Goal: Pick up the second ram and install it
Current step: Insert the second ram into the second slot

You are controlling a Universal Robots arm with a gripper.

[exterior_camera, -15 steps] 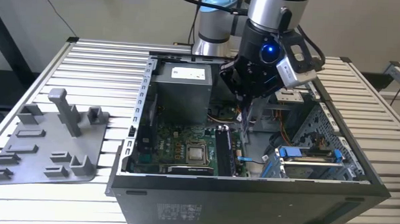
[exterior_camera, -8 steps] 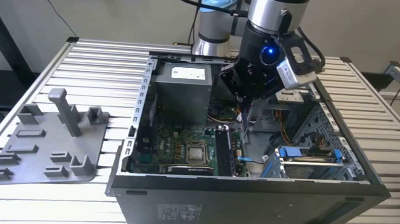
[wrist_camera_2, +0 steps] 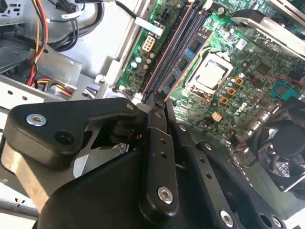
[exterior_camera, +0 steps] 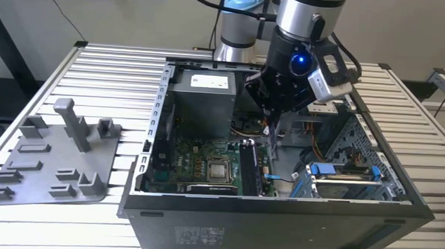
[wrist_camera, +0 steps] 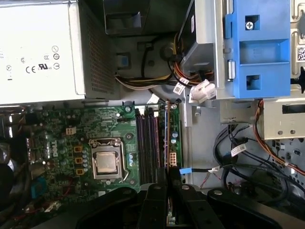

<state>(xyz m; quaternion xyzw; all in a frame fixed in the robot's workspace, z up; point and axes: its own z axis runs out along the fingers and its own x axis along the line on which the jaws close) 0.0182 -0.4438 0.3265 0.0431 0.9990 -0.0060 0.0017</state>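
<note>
While the black gripper [exterior_camera: 271,122] hangs inside the open dark metal computer case [exterior_camera: 278,217], its fingers are nearly closed; long black slots [wrist_camera: 147,143] lie below, between silver processor [wrist_camera: 106,162] and case wall.

Robotics lab / test bench, by look of it. Slatted aluminium table [exterior_camera: 120,64] w/ industrial robot arm [exterior_camera: 305,27] mounted at back edge. Open desktop PC case [exterior_camera: 278,217] lying on side, motherboard [exterior_camera: 205,163] exposed, psu [exterior_camera: 201,101] and loose cabling inside. Grey plastic fixture tray [exterior_camera: 48,162] w/ posts beside case. Plain wall behind, second bench at exterior view's right.
</note>
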